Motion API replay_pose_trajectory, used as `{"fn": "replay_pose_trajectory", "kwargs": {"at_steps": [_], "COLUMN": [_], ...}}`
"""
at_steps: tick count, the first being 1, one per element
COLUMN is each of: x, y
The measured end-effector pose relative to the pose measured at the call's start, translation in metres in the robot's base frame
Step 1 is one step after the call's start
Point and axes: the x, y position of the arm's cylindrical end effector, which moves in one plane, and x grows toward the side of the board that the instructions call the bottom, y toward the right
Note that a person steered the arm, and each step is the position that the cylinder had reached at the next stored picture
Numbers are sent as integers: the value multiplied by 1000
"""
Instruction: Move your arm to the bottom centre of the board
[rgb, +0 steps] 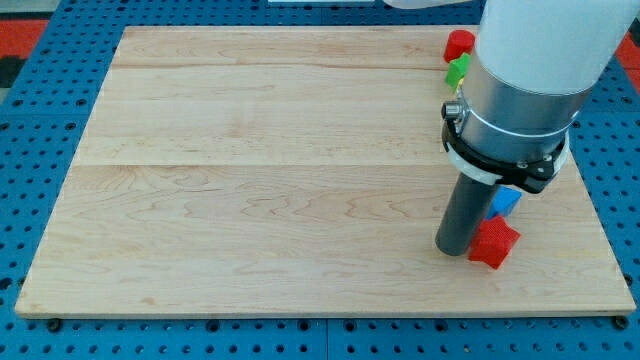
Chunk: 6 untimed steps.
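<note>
My arm comes down from the view's top right and ends in a dark rod. My tip (453, 249) rests on the wooden board (280, 170) at the lower right. A red star-shaped block (494, 243) lies right beside the tip, on its right, touching or nearly touching it. A blue block (505, 201) sits just above the red one, partly hidden by the arm. Near the board's top right edge a red block (459, 44) and a green block (458, 70) show at the arm's left side, both partly hidden.
The board lies on a blue perforated table (40, 130). A red area (25, 35) shows at the view's top left. The arm's wide grey and white body (530, 60) covers the board's upper right corner.
</note>
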Motion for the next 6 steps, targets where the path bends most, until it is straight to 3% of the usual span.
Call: {"fn": "replay_pose_trajectory", "kwargs": {"at_steps": [3,6], "x": [0,6], "y": [25,-185]}}
